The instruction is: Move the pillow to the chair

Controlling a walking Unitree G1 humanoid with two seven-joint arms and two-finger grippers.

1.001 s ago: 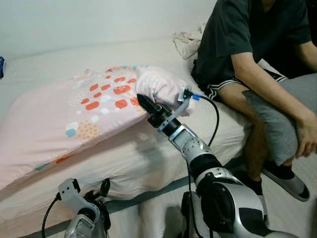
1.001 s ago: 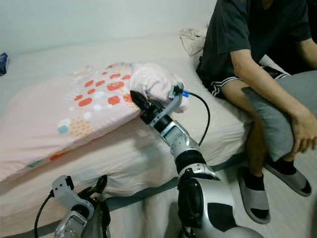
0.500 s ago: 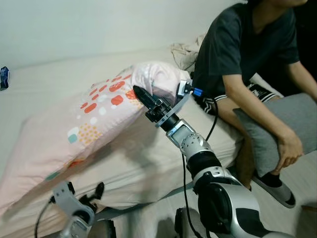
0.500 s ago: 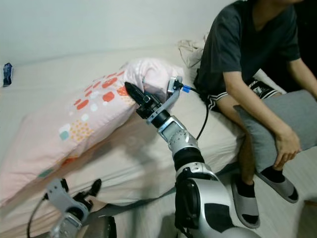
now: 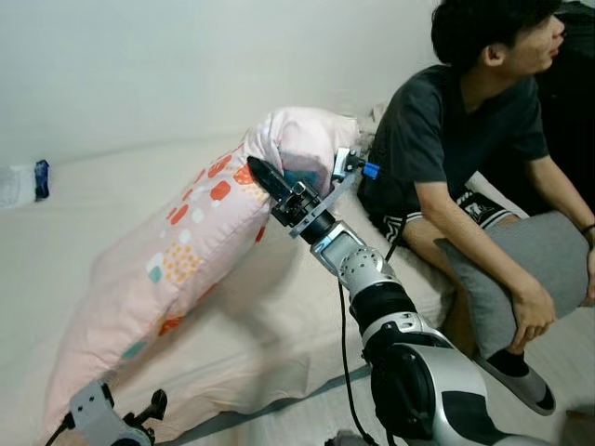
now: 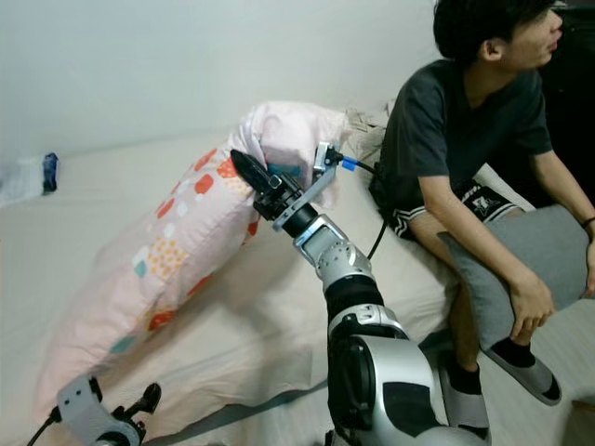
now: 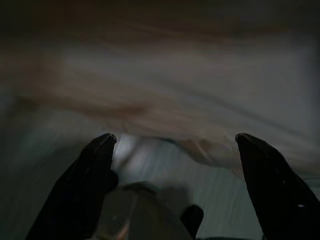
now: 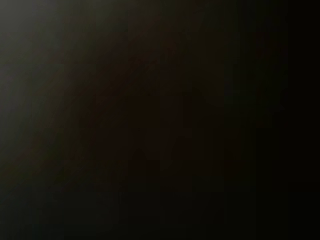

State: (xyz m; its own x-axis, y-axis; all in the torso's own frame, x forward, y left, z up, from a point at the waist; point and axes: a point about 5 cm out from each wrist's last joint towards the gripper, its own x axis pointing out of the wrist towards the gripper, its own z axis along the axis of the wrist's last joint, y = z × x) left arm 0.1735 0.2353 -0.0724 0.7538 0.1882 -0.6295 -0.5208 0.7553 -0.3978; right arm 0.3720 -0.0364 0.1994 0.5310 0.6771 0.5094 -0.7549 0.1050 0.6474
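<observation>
A long pink pillow (image 5: 177,269) with red, orange and teal dots hangs slanted over the bed, its upper end raised. My right gripper (image 5: 263,177) is shut on that raised end, the fabric bunched around its black fingers. The pillow's lower end rests near the mattress's front edge. My left gripper (image 7: 175,142) hangs low in front of the bed with its fingers wide apart and nothing between them; its wrist (image 5: 98,423) shows at the bottom left. The right wrist view is black.
A person in a dark shirt (image 5: 465,130) sits on the bed's right end, a grey cushion (image 5: 521,269) on the lap and slippered feet on the floor. The cream mattress (image 5: 270,325) spreads below the pillow. A white packet (image 5: 20,182) lies at far left. A white wall stands behind.
My right gripper has lifted the pillow's end higher, so the pillow hangs steeper. The camera has tilted upward, showing more of the person and wall. The left arm has sunk lower in the picture.
</observation>
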